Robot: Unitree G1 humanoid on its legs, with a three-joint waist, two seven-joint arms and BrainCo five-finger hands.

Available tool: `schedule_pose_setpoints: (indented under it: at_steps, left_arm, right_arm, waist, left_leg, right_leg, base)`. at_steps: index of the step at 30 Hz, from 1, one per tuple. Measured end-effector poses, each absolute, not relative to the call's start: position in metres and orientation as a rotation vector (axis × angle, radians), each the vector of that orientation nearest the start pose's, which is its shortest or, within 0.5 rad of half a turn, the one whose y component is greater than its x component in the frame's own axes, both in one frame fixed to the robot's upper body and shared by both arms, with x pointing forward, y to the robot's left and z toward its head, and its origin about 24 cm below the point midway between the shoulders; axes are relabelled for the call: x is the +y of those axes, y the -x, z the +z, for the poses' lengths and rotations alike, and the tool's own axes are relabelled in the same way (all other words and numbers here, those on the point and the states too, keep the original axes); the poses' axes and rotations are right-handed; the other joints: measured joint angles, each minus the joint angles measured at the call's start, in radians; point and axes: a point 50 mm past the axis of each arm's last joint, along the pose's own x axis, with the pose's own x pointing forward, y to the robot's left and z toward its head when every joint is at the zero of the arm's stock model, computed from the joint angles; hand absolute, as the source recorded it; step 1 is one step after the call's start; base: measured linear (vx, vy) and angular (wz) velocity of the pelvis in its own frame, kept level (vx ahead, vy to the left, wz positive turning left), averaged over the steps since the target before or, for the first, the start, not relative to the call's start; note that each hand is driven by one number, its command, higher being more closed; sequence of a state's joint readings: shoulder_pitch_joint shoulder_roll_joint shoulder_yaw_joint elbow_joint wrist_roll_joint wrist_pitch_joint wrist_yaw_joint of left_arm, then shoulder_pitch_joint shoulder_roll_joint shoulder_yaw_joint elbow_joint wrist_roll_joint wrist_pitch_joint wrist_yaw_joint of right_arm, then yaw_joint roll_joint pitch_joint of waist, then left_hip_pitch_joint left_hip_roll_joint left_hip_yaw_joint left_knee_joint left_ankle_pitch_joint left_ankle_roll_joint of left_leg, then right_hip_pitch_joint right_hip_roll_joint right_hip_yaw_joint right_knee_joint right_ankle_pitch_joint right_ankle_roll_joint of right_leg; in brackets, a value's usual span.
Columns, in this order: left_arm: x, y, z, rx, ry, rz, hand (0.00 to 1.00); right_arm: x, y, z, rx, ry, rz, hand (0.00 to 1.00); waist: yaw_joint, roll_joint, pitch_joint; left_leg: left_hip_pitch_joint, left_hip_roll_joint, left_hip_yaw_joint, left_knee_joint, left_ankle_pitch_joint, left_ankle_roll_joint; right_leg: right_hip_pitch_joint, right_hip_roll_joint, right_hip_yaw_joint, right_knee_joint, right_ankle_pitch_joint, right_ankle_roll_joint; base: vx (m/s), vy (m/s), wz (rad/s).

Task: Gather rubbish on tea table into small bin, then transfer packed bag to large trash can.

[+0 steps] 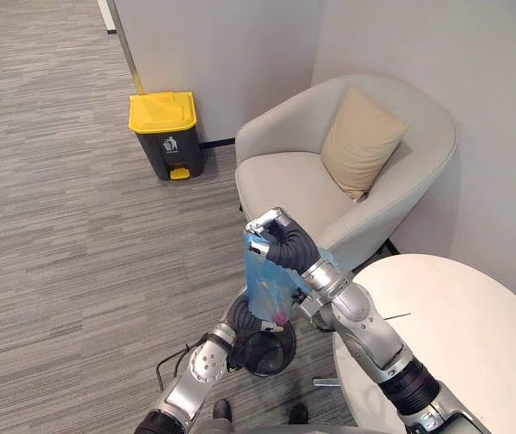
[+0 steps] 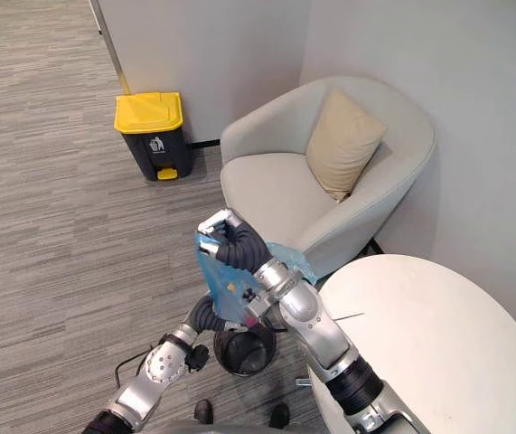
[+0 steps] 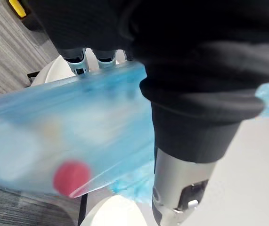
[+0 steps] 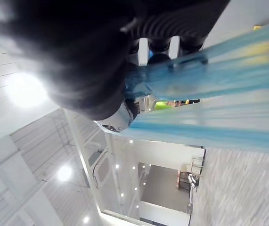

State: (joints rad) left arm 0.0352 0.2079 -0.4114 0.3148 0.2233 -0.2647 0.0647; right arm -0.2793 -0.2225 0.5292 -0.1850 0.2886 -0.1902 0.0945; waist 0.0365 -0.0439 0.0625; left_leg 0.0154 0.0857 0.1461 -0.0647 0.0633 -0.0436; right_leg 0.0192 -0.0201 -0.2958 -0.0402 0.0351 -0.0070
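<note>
One blue see-through bag (image 1: 262, 282) is hanging just above the small black bin (image 1: 268, 354). Your right hand (image 1: 271, 231) is clenching the top of the bag, its fingers curled around the gathered plastic, well above the bin. Something red and round (image 3: 70, 178) is lying at the low end of the bag, nearest to the bin. A small yellow piece (image 2: 230, 287) is showing higher up inside the bag.

Your left hand (image 3: 75, 62) is reaching in close over the bin, with its fingertips at the edge of the bag. The plastic is partly covering them, but they are spread open, not grasping it.

The round white table (image 1: 461, 334) is standing just beside the bin. The beige armchair (image 1: 294, 181) with its cushion (image 1: 361, 140) is sitting behind the bin. The large trash can (image 1: 163, 127) with the yellow lid is standing well apart from the bin, across the carpet floor (image 1: 59, 226).
</note>
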Motion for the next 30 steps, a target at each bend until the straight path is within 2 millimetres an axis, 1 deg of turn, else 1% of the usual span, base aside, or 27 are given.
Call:
schedule_pose_setpoints:
  at_steps: [4, 10, 17, 24, 25, 28, 30]
  left_arm:
    - [0.105, -0.214, -0.03, 0.097, -0.409, -0.403, 0.0]
    - [0.107, -0.211, -0.039, 0.143, -0.438, -0.404, 0.0]
    - [0.1, -0.213, -0.039, 0.133, -0.452, -0.417, 0.0]
    - [0.089, -0.214, -0.037, 0.126, -0.435, -0.39, 0.0]
    - [0.088, -0.215, -0.036, 0.122, -0.431, -0.389, 1.0]
    - [0.083, -0.221, -0.031, 0.095, -0.432, -0.382, 1.0]
    - [0.08, -0.226, -0.026, 0.075, -0.425, -0.368, 1.0]
  right_arm:
    - [-0.039, -0.248, 0.151, -0.52, -0.092, 0.75, 1.0]
    - [-0.036, -0.247, 0.152, -0.524, -0.092, 0.764, 1.0]
    - [-0.027, -0.245, 0.158, -0.542, -0.102, 0.802, 1.0]
    - [0.001, -0.229, 0.154, -0.504, -0.2, 0.916, 1.0]
    - [0.003, -0.228, 0.155, -0.498, -0.219, 0.928, 1.0]
    - [0.011, -0.223, 0.157, -0.487, -0.284, 0.961, 1.0]
    - [0.018, -0.22, 0.16, -0.488, -0.294, 1.002, 1.0]
  waist:
    - [0.001, -0.005, -0.003]
    - [0.001, -0.005, -0.003]
    - [0.003, -0.005, -0.003]
    - [0.004, -0.005, -0.003]
    - [0.004, -0.005, -0.003]
    - [0.005, -0.005, -0.003]
    - [0.004, -0.005, -0.003]
  left_leg:
    - [0.0, 0.0, 0.001, -0.003, 0.0, 0.0]
    - [-0.002, 0.001, 0.001, -0.004, 0.0, 0.0]
    - [-0.005, 0.002, 0.002, -0.005, 0.0, -0.001]
    - [-0.008, 0.002, 0.002, -0.005, 0.0, -0.001]
    - [-0.008, 0.002, 0.001, -0.005, 0.0, -0.001]
    - [-0.007, 0.002, 0.001, -0.006, 0.0, -0.001]
    - [-0.005, 0.001, 0.001, -0.008, 0.0, -0.001]
  right_leg:
    - [-0.002, 0.0, 0.002, -0.001, 0.0, 0.001]
    - [-0.002, 0.001, 0.002, -0.009, 0.001, 0.0]
    - [-0.003, 0.001, 0.003, -0.014, 0.001, 0.0]
    - [-0.005, 0.001, 0.004, -0.015, 0.001, 0.0]
    - [-0.005, 0.001, 0.004, -0.015, 0.001, 0.0]
    - [-0.004, -0.001, 0.002, -0.015, 0.001, 0.0]
    - [-0.002, 0.0, 0.001, -0.015, 0.001, 0.0]
  base:
    - [0.0, 0.01, 0.0]
    - [0.0, 0.0, 0.0]
    - [0.0, 0.0, 0.0]
    - [0.0, 0.0, 0.0]
    - [0.0, 0.0, 0.0]
    - [0.0, 0.0, 0.0]
    - [0.0, 0.0, 0.0]
